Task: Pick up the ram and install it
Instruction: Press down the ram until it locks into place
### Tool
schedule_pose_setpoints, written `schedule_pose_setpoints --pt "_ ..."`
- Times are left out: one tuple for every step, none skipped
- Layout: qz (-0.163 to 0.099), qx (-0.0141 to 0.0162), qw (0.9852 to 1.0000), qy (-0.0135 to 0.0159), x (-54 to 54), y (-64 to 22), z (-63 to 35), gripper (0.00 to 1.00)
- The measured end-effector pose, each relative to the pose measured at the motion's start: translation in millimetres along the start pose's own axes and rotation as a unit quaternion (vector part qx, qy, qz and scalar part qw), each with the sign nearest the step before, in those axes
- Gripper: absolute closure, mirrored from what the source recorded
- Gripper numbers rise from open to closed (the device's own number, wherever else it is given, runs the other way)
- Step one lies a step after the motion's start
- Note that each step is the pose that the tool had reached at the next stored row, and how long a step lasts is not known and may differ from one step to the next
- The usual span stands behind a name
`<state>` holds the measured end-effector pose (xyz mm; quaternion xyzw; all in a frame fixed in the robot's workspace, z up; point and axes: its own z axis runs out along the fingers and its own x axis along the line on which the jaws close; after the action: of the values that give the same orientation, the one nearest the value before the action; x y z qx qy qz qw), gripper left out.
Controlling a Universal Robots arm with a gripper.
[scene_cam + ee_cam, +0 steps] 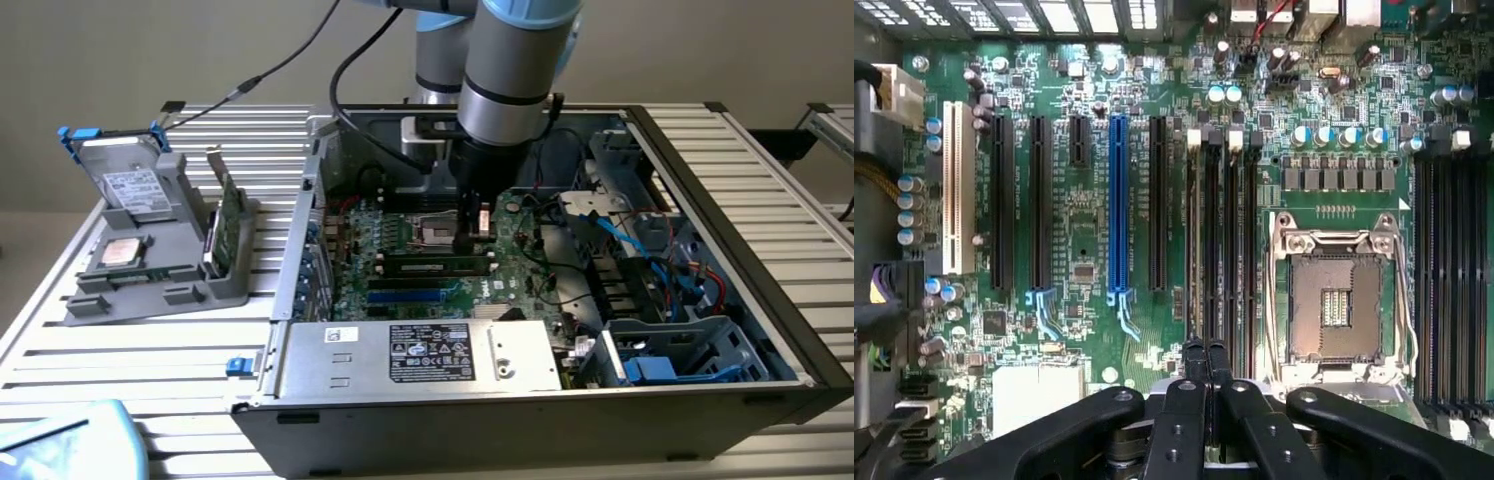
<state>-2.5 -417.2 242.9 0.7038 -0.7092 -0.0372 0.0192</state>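
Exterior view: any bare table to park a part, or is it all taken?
Free: slatted table in front of the grey holder tray, up to the PC case. Crowded: inside the case, where the claw sits over the ram and motherboard.

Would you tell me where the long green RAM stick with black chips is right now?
In the exterior view, the long green RAM stick sits on the green motherboard, directly under the hand.
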Motion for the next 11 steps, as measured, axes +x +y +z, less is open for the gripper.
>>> schedule_pose_setpoints --pt "0.0 -0.0004 1.0 -0.0001 0.0 -2.0 -0.1 0.89" --pt "0.0 -0.0005 1.0 0.0 0.0 -2.4 -0.2 0.89" --pt "0.0 -0.0005 1.0 -0.0001 0.0 -2.4 -0.1 0.89" --pt "0.0 -0.0005 1.0 -0.0002 0.1 -2.4 0.3 0.89" --pt "0.0 -0.0002 1.0 -0.0001 0.2 -2.4 1.6 0.89" --pt "0.0 0.0002 1.0 0.0 0.2 -2.5 3.1 0.89" --pt "0.0 0.0003 1.0 0.0 0.1 -2.7 4.8 0.89" --pt "0.0 0.0004 1.0 0.0 0.2 -2.8 6.3 0.89" --pt "0.0 0.0005 1.0 0.0 0.2 -2.9 8.0 0.89" --pt "0.0 0.0005 1.0 0.0 0.2 -3.0 9.4 0.89" --pt "0.0 0.0005 1.0 -0.0001 0.2 -3.1 10.9 0.89"
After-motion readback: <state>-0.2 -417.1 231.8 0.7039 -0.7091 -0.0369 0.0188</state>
